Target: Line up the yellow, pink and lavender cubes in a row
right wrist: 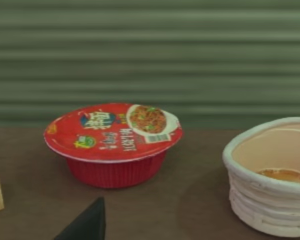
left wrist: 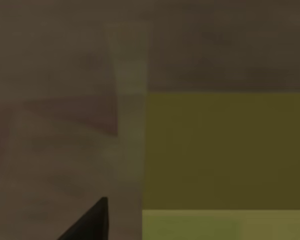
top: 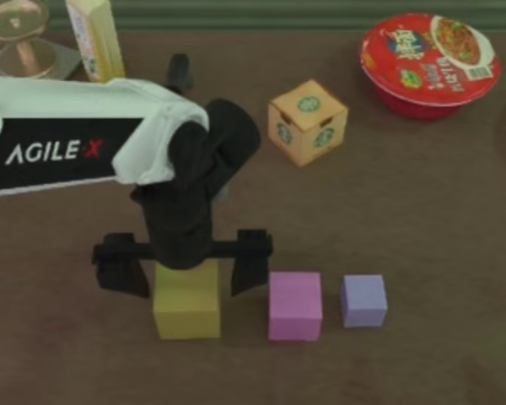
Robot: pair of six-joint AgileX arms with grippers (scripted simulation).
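Left gripper (top: 184, 268) over rear part of large matte mustard-yellow cube (top: 186, 310), fingers spread wide either side, gripping nothing. Mid-sized bright pink cube (top: 294, 305) just right of yellow cube; small pale lavender cube (top: 363, 300) right of pink, small gaps between. Right arm not in top view.

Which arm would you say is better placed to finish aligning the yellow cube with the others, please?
Left, I'd judge. The left gripper hangs open directly over the yellow cube, beside the pink cube and lavender cube. The right arm is absent from the top view.
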